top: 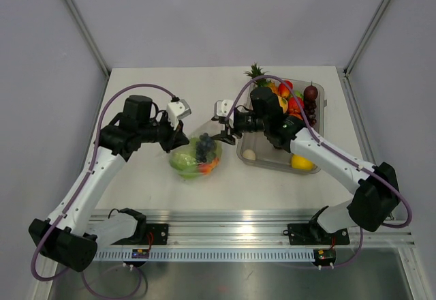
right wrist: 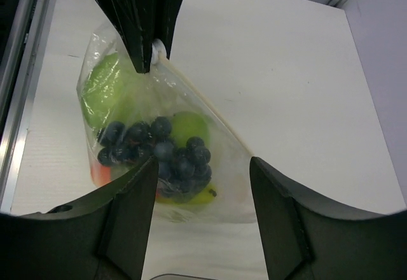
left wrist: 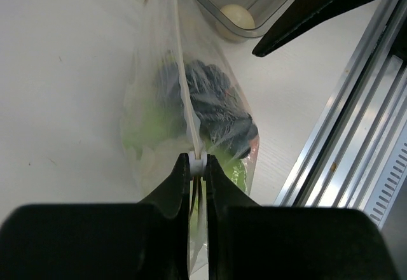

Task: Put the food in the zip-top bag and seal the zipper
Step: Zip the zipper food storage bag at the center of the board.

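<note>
No legible text, label, brand, number or sign on anything visible.

You are looking at a white table point(top: 136, 184) boxed in by a pale grey back wall point(top: 225, 13), a left wall point(top: 41, 75) and a right wall point(top: 409, 82). A slanted metal post point(top: 80, 20) stands at each far corner, where the walls meet. Along your near edge runs a ribbed aluminium rail point(top: 225, 219), with a slotted strip point(top: 225, 253) below it and a dull metal sheet point(top: 238, 281) under that. The light is soft and even, with a bright glare on the rail.
</note>
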Motion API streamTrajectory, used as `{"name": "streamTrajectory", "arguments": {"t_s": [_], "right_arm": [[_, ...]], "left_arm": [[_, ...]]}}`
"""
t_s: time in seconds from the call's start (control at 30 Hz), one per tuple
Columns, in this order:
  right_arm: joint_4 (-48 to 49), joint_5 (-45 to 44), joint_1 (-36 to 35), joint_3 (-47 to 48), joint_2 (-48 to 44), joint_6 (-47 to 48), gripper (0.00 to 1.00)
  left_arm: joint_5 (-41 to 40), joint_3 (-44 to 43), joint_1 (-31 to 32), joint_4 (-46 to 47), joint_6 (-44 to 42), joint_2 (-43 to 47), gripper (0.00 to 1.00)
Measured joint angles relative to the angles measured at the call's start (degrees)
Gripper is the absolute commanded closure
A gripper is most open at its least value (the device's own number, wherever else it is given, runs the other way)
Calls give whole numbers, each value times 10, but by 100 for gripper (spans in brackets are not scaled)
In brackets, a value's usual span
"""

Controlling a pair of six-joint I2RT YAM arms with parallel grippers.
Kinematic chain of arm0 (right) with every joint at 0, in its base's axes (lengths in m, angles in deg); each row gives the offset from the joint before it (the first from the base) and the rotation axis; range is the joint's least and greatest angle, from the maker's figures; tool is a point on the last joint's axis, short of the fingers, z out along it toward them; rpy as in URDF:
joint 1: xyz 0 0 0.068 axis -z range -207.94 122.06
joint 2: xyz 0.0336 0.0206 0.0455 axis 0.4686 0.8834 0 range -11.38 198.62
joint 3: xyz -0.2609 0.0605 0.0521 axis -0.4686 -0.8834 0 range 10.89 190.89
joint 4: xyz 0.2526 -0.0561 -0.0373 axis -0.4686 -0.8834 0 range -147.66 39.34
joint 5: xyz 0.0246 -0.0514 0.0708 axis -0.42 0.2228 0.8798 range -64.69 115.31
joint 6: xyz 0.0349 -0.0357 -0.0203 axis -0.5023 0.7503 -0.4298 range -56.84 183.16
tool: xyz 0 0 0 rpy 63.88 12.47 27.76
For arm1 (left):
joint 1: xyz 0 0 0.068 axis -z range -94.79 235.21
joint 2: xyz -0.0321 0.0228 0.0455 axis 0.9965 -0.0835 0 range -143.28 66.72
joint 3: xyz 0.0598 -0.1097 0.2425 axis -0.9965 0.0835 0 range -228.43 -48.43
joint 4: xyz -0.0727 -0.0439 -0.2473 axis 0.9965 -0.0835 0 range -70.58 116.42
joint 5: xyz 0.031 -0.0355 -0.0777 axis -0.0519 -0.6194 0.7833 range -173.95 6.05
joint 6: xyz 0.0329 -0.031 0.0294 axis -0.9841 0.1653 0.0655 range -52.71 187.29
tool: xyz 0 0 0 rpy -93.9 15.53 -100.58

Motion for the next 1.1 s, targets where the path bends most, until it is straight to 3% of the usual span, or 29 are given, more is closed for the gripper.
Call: {"name": "streamTrajectory", "arguments": {"t_s": [0.37,1.1], "right_arm": [[-85,-19,-16,56,19,33,32],[-84,-12,-17,82,21,36,33]], "left_arm": [[23,0,6,0,-4,-3,100],[24,0,9,-9,-5,-11,100]]}}
